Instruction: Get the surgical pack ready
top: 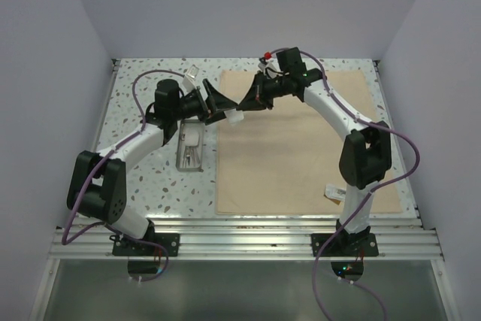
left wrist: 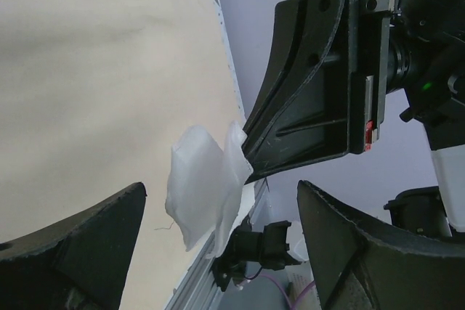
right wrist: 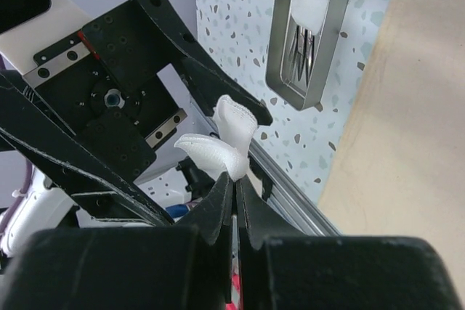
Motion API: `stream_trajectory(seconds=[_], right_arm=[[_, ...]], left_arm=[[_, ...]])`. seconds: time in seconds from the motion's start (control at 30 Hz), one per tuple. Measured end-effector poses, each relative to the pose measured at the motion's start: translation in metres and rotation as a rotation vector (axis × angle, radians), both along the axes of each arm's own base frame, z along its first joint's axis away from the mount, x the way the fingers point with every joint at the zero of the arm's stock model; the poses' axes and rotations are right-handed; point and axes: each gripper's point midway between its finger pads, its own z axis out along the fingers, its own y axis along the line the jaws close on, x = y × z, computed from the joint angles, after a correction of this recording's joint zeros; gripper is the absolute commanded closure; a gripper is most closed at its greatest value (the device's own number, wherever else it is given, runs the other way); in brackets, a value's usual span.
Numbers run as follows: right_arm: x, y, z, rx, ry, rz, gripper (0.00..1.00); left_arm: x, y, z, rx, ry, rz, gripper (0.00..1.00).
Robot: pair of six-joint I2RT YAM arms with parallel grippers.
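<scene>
We have a tight knot above the far left edge of the tan cloth [top: 301, 148]: the right gripper [top: 243, 104], gauze [top: 235, 118] pinched in its tip, sits between the spread fingers [left wrist: 87, 252] of the left gripper [top: 223, 107]. Left of there the tray [top: 191, 168] blocks (just beside the left forearm [top: 139, 140]). The cloth's middle lies open to us.

One tan cloth [top: 301, 148]; one metal tray [right wrist: 276, 49]; two wads of gauze [right wrist: 225, 143]; one white packet [top: 331, 192]; two arms [top: 135, 144]

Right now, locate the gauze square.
Top view, centre: the gauze square is pinched in the shut right gripper, between the fingers of the open left gripper, over the left edge of the tan cloth.
</scene>
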Motion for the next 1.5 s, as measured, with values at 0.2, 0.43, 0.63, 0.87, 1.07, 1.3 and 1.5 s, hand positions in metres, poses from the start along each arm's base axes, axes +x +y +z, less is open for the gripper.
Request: stream_trajectory(seconds=[0.2, 0.43, 0.63, 0.87, 1.07, 1.3, 1.5], right_arm=[[-0.006, 0.006, 0.001, -0.003, -0.013, 0.027, 1.0], [-0.012, 0.008, 0.012, -0.021, -0.062, 0.067, 1.0], [-0.016, 0.006, 0.01, -0.053, -0.089, 0.092, 1.0], [-0.026, 0.004, 0.003, -0.087, -0.088, 0.13, 0.98], [-0.028, 0.004, 0.006, -0.117, -0.103, 0.144, 0.73], [-0.007, -0.018, 0.015, -0.259, -0.199, 0.099, 0.66], [0.0, -0.057, -0.018, -0.36, -0.127, 0.052, 0.65]], left_arm=[[-0.001, -0.001, 0.0, -0.003, 0.002, -0.008, 0.19], [-0.004, -0.002, 0.001, -0.006, 0.003, -0.025, 0.32], [-0.007, -0.002, 0.0, -0.007, 0.008, -0.041, 0.5], [-0.01, -0.001, 0.0, -0.006, -0.001, -0.06, 0.96], [-0.014, 0.005, -0.011, 0.009, 0.017, -0.068, 1.0], [-0.005, 0.056, -0.05, 0.155, 0.094, 0.035, 1.0], [0.0, 0.102, -0.079, 0.299, 0.149, 0.115, 1.0]])
